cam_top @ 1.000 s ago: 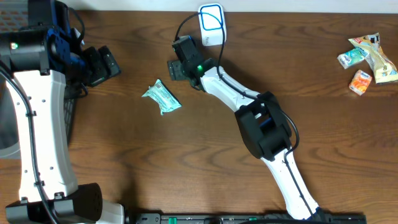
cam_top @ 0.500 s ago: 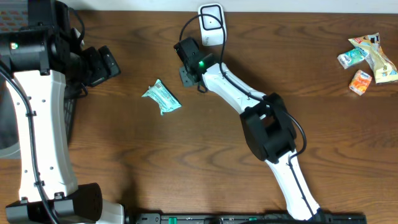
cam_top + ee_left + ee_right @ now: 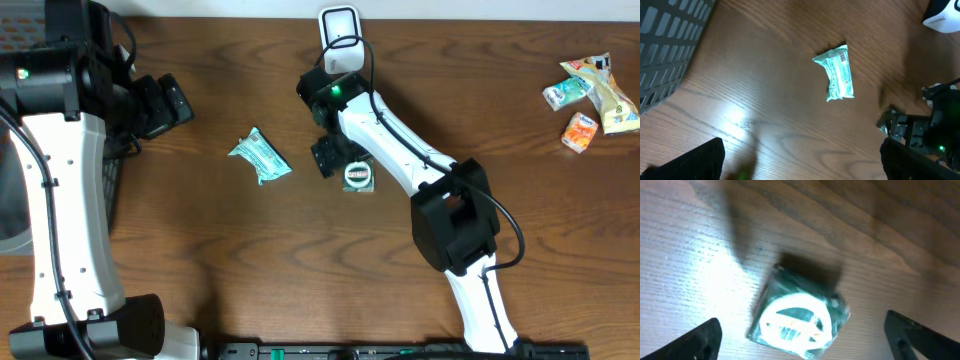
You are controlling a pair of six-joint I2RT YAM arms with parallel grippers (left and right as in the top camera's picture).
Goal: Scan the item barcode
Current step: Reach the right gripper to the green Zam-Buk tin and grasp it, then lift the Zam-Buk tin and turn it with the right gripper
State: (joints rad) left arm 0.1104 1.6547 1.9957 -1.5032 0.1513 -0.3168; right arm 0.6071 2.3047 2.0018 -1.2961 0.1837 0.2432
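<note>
Right claw (image 3: pixel 805 339): we see its fingers spread wide, gripping nothing.
Item: the small green square packet with a round white label (image 3: pixel 797 319) lies on the brown wooden table (image 3: pixel 300 250) between those fingers, touching neither.
Left claw (image 3: pixel 802 162): we see it spread apart and empty.
Scanner: the white plastic barcode scanner (image 3: pixel 340 30) stands apart from the packet.

No word or number can be read with certainty. A white label with a black barcode (image 3: pixel 842 58) is seen at the upper end of the teal crinkled plastic packet (image 3: pixel 838 80); its digits are too small. Small dark lettering on the white plastic scanner housing (image 3: pixel 943 19) is illegible. A white oval emblem (image 3: pixel 796 322) with orange marks is shown on the dark green square wrapped packet (image 3: pixel 835 305), blurred.
</note>
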